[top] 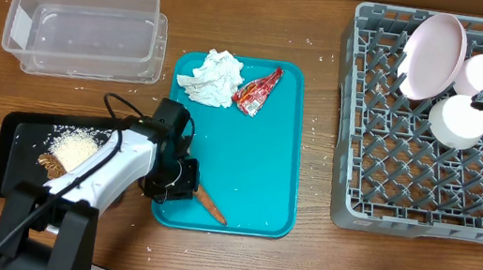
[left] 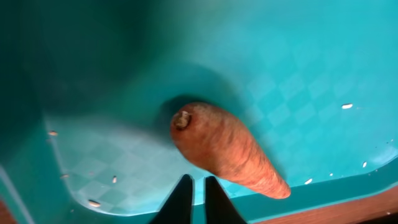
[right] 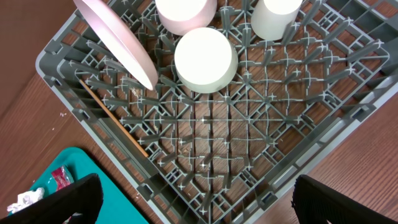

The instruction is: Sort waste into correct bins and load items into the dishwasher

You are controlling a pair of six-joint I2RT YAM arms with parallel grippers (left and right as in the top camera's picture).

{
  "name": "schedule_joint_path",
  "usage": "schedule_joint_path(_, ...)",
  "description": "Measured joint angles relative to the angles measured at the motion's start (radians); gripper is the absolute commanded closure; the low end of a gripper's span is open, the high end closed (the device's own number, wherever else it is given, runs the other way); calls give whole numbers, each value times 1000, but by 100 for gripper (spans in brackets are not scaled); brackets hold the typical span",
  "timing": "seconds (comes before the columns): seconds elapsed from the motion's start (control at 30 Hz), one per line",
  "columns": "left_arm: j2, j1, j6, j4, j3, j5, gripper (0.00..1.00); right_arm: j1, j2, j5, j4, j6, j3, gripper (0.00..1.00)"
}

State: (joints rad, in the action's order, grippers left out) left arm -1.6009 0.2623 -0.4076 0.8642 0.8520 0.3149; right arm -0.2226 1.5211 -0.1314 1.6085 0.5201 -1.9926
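The left gripper (left: 193,182) hangs low over the teal tray (left: 298,56). Its two fingers are almost pressed together, with nothing between them. The carrot (left: 227,146) lies just in front of the fingertips, a bit to their right. If they push down like that, the round carrot could roll away.

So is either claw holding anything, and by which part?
Nothing is held. The left gripper is shut and empty next to the carrot; the right gripper is open above the dish rack.
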Motion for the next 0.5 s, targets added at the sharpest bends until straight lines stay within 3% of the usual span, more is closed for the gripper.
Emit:
schedule_joint_path(0.1,-15,0,4,-11,0,14,77,0,0,0,0,0,0,0)
schedule_joint_path(0.5,-52,0,9,-153,0,19,75,0,0,0,0,0,0,0)
